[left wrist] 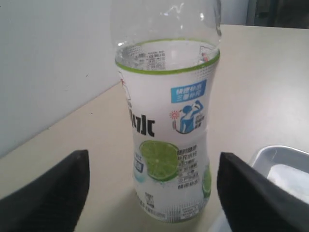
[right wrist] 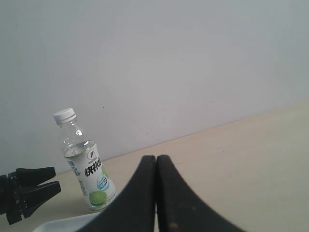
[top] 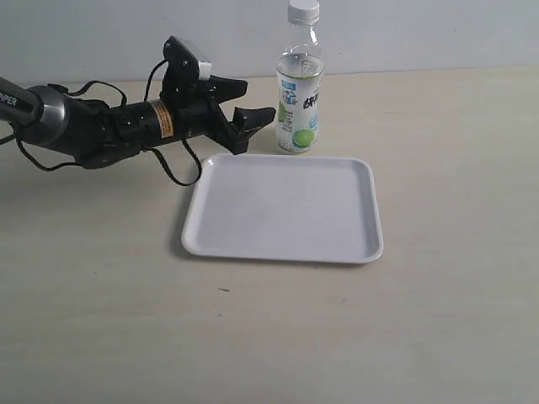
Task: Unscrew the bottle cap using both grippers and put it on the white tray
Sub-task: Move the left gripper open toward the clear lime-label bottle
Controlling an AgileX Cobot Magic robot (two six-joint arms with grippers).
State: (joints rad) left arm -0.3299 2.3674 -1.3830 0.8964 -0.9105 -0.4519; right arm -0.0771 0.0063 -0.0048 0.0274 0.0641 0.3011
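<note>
Our left hand point(top: 259, 99) is spread wide with nothing in it. The bottle point(top: 299, 105) stands upright on the desk point(top: 455, 168) just ahead of its fingers and in line with the gap between them. It is close but not touching either finger. In the left wrist view both dark fingertips sit short of the label, one on each side. The bottle cap point(top: 303, 11) is on the bottle's neck, above the level of this hand, and nothing is gripping it.

The white tray point(top: 282, 206) lies flat and bare on the desk, beside the left hand and in front of the bottle. Its near corner is right by the hand's lower finger. The arm's black cables point(top: 173, 164) loop behind the hand, one overlapping the tray's back left corner in the exterior view.

Our right hand point(right wrist: 156, 162) has its fingers pressed together on nothing. The bottle is well ahead of it and off to one side, with open desk between them and a plain wall point(top: 421, 34) behind. The exterior view does not show this hand.
</note>
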